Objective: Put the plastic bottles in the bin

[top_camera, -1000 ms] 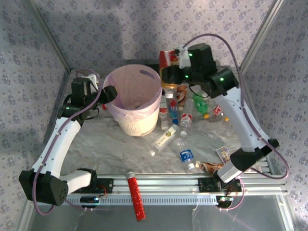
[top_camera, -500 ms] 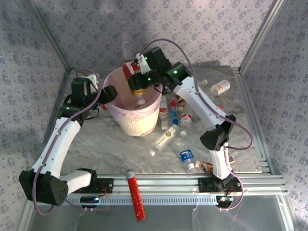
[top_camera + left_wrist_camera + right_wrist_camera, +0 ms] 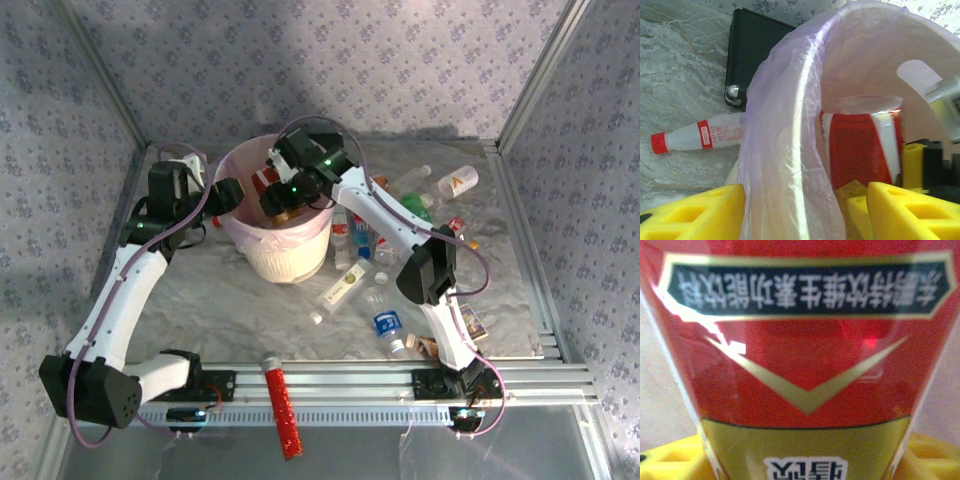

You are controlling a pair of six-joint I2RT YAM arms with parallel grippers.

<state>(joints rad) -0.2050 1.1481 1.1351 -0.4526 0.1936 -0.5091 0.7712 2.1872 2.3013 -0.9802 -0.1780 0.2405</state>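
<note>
The pale-pink bin (image 3: 283,252) stands left of centre on the table. My left gripper (image 3: 228,193) is part open around its near-left rim. In the left wrist view the rim and pink liner (image 3: 802,115) sit between the yellow pads (image 3: 695,212). My right gripper (image 3: 279,198) reaches into the bin's mouth, opening around a red-labelled bottle (image 3: 263,183). That bottle (image 3: 860,150) hangs upright inside the bin and crowds the right wrist view (image 3: 805,365). Several more plastic bottles (image 3: 345,285) lie right of the bin.
A red-capped bottle (image 3: 697,136) lies outside the bin beside a black block (image 3: 757,55). A clear bottle (image 3: 460,180) lies at the back right and a blue-labelled one (image 3: 388,325) near the front. A red glittery tube (image 3: 282,405) rests on the front rail. A small card (image 3: 470,320) lies right.
My right arm swung left from behind the bin and lowered the red-labelled bottle into the bin's mouth. The left arm and the bin have stayed put.
</note>
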